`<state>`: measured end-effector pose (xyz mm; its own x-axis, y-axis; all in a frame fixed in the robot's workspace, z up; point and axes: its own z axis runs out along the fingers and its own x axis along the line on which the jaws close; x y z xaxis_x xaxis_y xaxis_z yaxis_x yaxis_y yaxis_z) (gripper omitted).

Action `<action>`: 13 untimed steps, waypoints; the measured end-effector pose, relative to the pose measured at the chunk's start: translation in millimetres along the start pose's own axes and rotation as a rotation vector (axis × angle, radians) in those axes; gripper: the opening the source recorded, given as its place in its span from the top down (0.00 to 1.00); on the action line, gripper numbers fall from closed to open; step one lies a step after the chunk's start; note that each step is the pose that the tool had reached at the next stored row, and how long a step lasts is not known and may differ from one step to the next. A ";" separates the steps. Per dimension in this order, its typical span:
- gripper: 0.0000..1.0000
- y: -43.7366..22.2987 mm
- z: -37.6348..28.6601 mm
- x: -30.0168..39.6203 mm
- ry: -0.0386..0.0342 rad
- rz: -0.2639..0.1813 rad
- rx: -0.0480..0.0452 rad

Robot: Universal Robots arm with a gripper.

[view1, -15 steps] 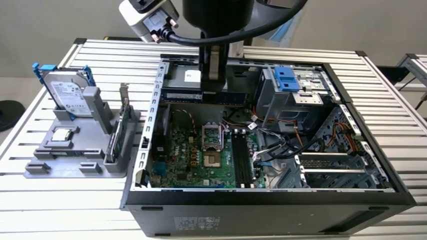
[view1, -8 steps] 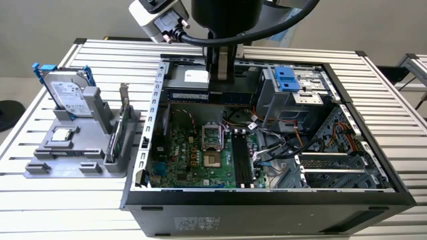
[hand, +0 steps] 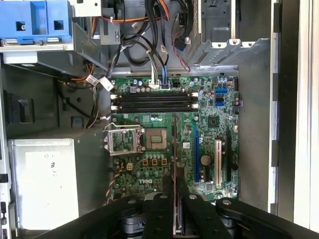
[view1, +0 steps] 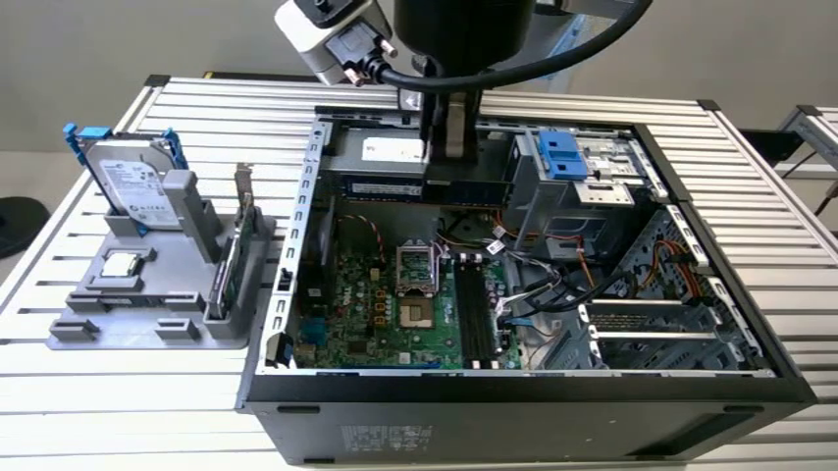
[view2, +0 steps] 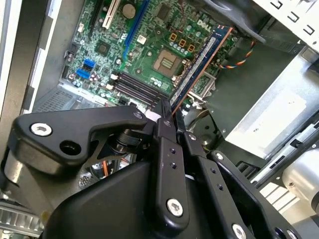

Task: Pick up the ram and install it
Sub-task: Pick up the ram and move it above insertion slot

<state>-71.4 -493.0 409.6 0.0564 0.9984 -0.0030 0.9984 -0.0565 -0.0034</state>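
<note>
The ram is a long dark stick with black chips. It hangs level over the back part of the open computer case, above the motherboard. My gripper comes down from above and is shut on it near the stick's middle. In the second wrist view the ram juts out from between the black fingers. In the first wrist view the ram appears edge-on, over the board beside the processor socket. The black memory slots lie bare, farther along the board and crosswise to the stick.
A grey holder on the slatted table at the exterior view's left carries a hard drive with a blue bracket and a small square processor. Inside the case are loose cables, a blue drive latch and metal drive cages.
</note>
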 end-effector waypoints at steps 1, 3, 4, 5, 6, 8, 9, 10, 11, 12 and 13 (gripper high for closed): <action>1.00 1.4 0.0 0.1 0.0000 0.000 0.0000; 1.00 3.8 0.0 0.2 0.0000 0.000 0.0000; 1.00 5.1 0.0 0.3 0.0000 0.000 0.0000; 1.00 6.3 0.0 0.3 0.0000 0.000 0.0000; 1.00 7.7 -0.1 0.4 0.0000 0.000 0.0000; 1.00 10.0 0.0 0.5 0.0000 0.000 0.0000; 1.00 11.2 0.0 0.6 0.0001 0.000 0.0000; 1.00 12.4 0.0 0.7 0.0001 0.000 0.0000; 1.00 13.6 0.0 0.8 0.0000 0.000 0.0000; 1.00 14.9 -0.1 0.8 0.0000 0.000 0.0000; 1.00 16.1 -0.1 0.9 -0.0001 0.000 0.0000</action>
<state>-55.3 -493.0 409.7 0.0564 0.9984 -0.0031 0.9984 -0.0564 -0.0033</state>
